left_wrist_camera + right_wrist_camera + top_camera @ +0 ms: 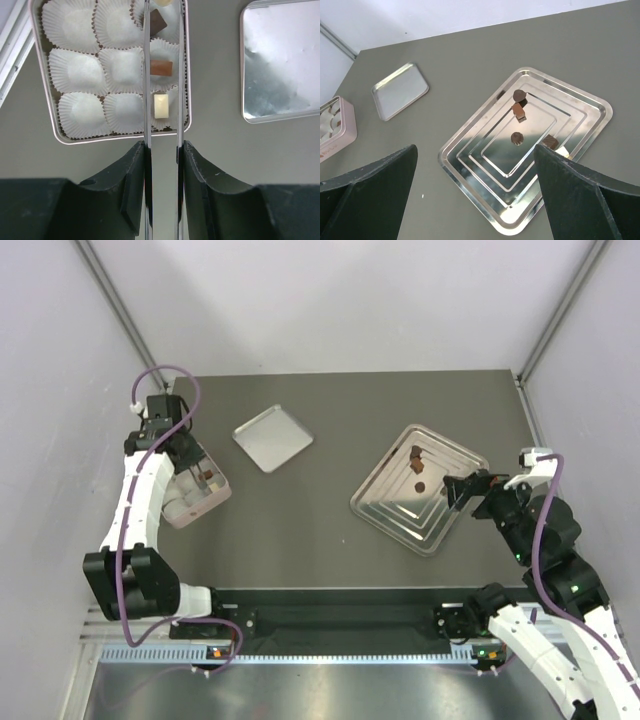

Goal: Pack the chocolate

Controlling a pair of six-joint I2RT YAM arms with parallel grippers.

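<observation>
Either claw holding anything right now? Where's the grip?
Left claw pinches metal tweezers across their two blades, partway along. Right claw is open, holding nothing.

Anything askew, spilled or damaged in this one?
Nothing is spilled or damaged. The steel tray and the flat metal lid both lie turned diagonally to the edges of the table. In the pink box, one dark chocolate sits tilted; the other pieces there lie flat.
</observation>
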